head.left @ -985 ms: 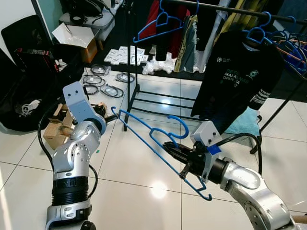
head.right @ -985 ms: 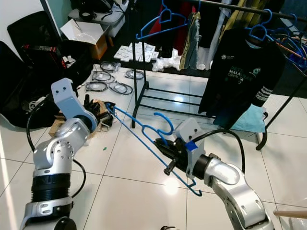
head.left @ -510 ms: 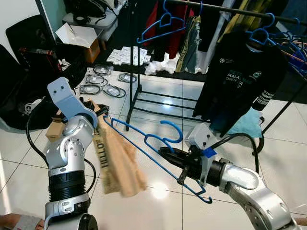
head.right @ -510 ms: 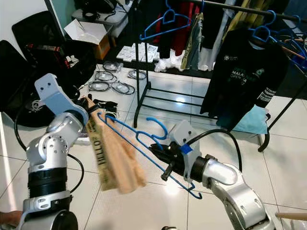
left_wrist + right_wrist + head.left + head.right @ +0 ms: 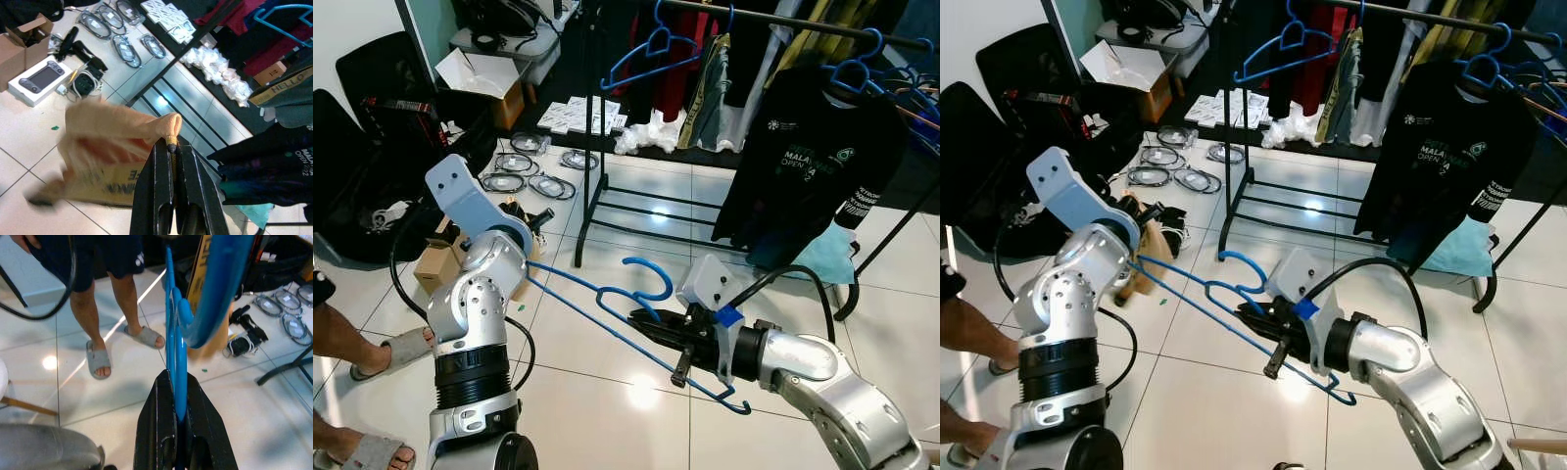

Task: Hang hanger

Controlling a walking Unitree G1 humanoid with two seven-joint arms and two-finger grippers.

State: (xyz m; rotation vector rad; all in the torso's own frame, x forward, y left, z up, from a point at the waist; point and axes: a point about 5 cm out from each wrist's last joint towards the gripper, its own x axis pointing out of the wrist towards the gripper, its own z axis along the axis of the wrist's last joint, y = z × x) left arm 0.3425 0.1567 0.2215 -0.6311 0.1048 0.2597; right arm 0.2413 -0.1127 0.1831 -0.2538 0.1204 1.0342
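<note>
My right gripper (image 5: 644, 321) is shut on the upper part of a blue plastic hanger (image 5: 607, 294), seen close up as the hanger (image 5: 175, 347) between its fingers (image 5: 159, 426). The hanger lies slanted between my two arms, with its hook (image 5: 651, 279) pointing up. At the hanger's far end, my left gripper (image 5: 171, 143) is shut on a fold of a tan garment (image 5: 112, 142) with printed lettering. That garment (image 5: 1149, 262) hangs partly hidden behind my left arm. Ahead stands a black clothes rack (image 5: 590, 147) whose rail (image 5: 783, 18) carries blue hangers (image 5: 646, 49) and a black T-shirt (image 5: 803, 157).
A person's legs and grey sandals (image 5: 396, 351) stand close at my left, and the same legs (image 5: 98, 318) appear beyond the hanger. A cardboard box (image 5: 431, 266), coiled cables (image 5: 524, 183) and a black bag (image 5: 372, 147) lie on the tiled floor at the left.
The tan garment, spread out in front of my left arm half a second ago, now hangs mostly behind it. The hanger has sunk slightly. A person's feet have come in at the left.
</note>
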